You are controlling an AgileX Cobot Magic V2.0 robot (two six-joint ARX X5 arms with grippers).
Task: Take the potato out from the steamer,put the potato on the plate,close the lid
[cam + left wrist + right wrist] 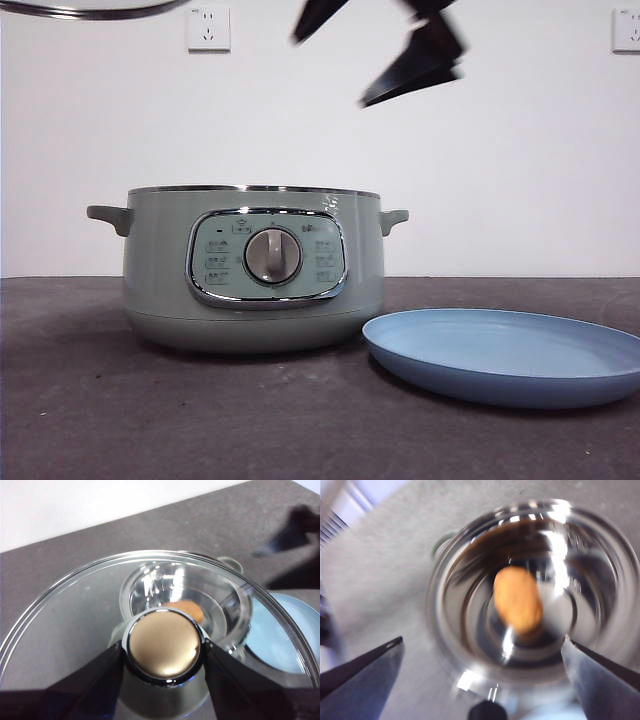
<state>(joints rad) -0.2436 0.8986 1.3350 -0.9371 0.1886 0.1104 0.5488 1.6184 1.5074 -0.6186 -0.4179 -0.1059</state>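
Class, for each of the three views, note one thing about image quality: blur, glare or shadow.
Front view: sharp on the steamer and plate, but the right gripper overhead is motion-smeared. Left wrist view: the lid knob gleams in the left gripper, and the right gripper is blurred at the right edge. Right wrist view: blurred throughout, glare streaking the steel bowl around the potato.

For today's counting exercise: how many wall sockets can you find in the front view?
2. One socket is on the wall above the steamer, left of the gripper tips. The other is at the top right edge, partly cut off. None seems hidden.
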